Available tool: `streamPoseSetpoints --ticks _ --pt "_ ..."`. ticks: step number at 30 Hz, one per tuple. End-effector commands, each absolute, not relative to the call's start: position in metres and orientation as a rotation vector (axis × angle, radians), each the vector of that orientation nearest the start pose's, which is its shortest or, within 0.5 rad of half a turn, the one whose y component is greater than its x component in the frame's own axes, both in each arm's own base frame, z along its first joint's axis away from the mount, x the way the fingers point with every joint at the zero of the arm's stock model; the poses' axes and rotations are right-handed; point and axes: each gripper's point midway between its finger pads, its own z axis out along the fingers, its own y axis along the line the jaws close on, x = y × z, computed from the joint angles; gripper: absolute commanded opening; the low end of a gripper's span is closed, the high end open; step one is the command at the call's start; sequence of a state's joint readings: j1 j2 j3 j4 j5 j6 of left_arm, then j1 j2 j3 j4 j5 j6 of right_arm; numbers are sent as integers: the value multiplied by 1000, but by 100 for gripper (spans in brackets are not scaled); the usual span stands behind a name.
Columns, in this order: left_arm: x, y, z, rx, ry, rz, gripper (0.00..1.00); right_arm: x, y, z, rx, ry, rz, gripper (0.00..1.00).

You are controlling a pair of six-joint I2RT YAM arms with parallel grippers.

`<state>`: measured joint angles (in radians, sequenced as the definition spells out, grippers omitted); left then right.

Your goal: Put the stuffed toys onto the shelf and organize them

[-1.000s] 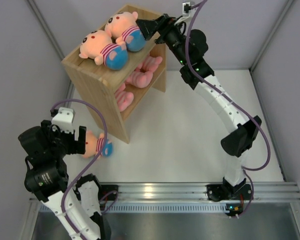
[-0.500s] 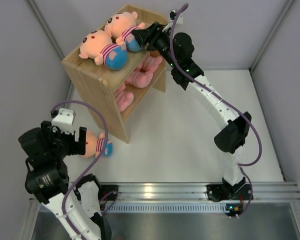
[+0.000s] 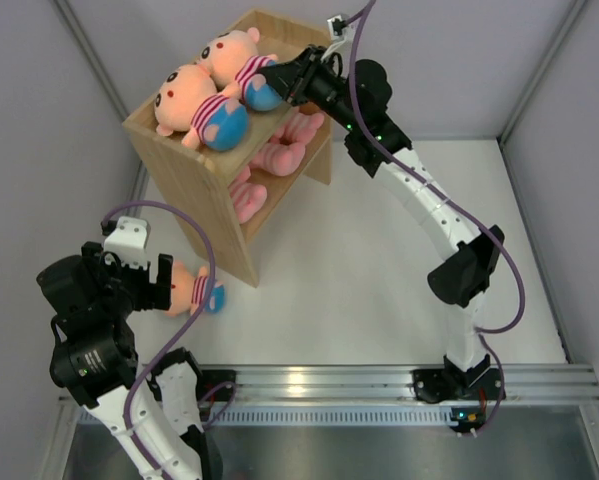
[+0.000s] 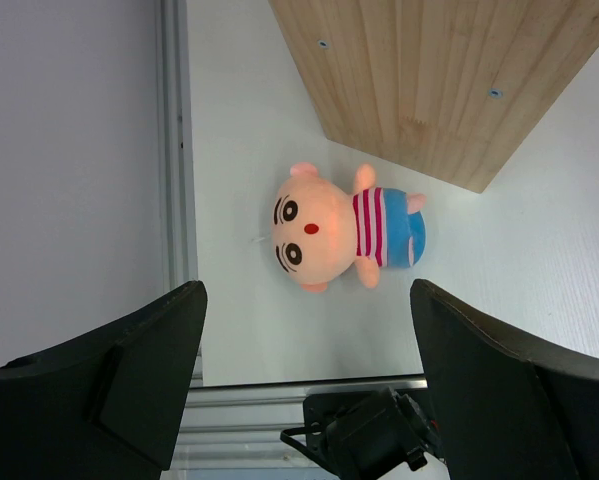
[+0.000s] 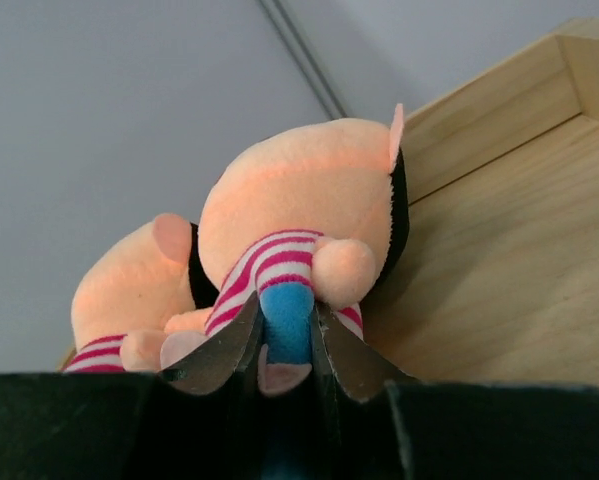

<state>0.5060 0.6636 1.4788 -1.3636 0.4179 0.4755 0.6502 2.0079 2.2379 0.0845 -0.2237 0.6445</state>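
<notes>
The peach doll (image 3: pixel 231 50) sits at the back of the shelf (image 3: pixel 191 190) top, up around 11 o'clock on the table (image 3: pixel 379 280). The right gripper (image 5: pixel 287 335) has its jaws clamped on the blue shorts. It's touching a second peach doll (image 3: pixel 184 95) at its 7 o'clock, so I'd shift it slow and low, or both could slide off that flat top. Pink toys (image 3: pixel 284 145) fill the inner board. Down at 8 o'clock the left gripper (image 4: pixel 309 370) hovers wide open over one more doll (image 4: pixel 329 235), face-up on the table, not touching it.
</notes>
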Motion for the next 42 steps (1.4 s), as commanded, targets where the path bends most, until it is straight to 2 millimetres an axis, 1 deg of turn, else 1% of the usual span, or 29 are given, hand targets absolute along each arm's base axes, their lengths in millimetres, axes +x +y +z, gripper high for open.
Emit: streamPoseSetpoints --ticks 1,5,9,12,13,15,16,18,19,22,23,24,25,26,27,28,29,30,32,33,35,36,38,39,42 --pt "135 13 342 236 2036 177 89 397 420 532 -338 1330 1395 9" --pt "135 12 344 237 2031 178 89 397 423 530 -345 1333 1402 9" --pt "134 13 344 233 2031 184 89 403 424 527 -340 1334 1391 11" --pt "134 14 343 229 2036 188 89 410 424 525 -320 1343 1354 13" --pt "134 14 343 227 2036 188 89 415 424 523 -313 1346 1328 14" --pt "134 16 342 224 2041 192 89 422 420 523 -295 1344 1288 22" --pt "135 17 342 218 2046 194 89 421 419 524 -304 1335 1272 30" --pt "134 18 341 207 2050 198 89 422 418 526 -307 1327 1254 39" --pt "135 19 341 203 2052 200 89 420 415 531 -313 1313 1244 47" --pt "137 23 336 186 2075 199 89 419 411 536 -320 1298 1222 61" --pt "139 24 333 177 2085 198 89 418 410 537 -321 1293 1216 62" --pt "140 28 326 161 2110 201 89 417 407 540 -322 1286 1206 64" --pt "143 33 324 154 2113 216 89 417 405 542 -325 1280 1197 68" --pt "145 37 319 141 2125 230 89 415 404 545 -330 1270 1193 70" --pt "148 44 304 122 2170 231 89 414 399 552 -327 1254 1186 72" --pt "149 50 296 104 2197 253 89 413 397 555 -332 1243 1183 76" --pt "151 54 289 99 2220 259 89 412 393 561 -334 1222 1180 78" --pt "153 57 274 104 2267 242 89 408 388 568 -339 1203 1178 79" --pt "157 60 262 107 2298 233 88 403 382 580 -346 1159 1177 86" --pt "158 61 251 115 2323 220 88 399 377 585 -354 1141 1173 87" --pt "161 64 241 112 2344 219 89 397 372 591 -357 1122 1163 88" --pt "163 66 232 109 2365 209 89 395 369 595 -361 1107 1158 88" --pt "166 67 214 106 2421 175 89 394 365 598 -365 1100 1154 89" --pt "166 69 198 89 2461 155 89 394 362 599 -366 1098 1154 89" --pt "170 79 165 40 2541 151 86 392 353 600 -372 1078 1149 89"
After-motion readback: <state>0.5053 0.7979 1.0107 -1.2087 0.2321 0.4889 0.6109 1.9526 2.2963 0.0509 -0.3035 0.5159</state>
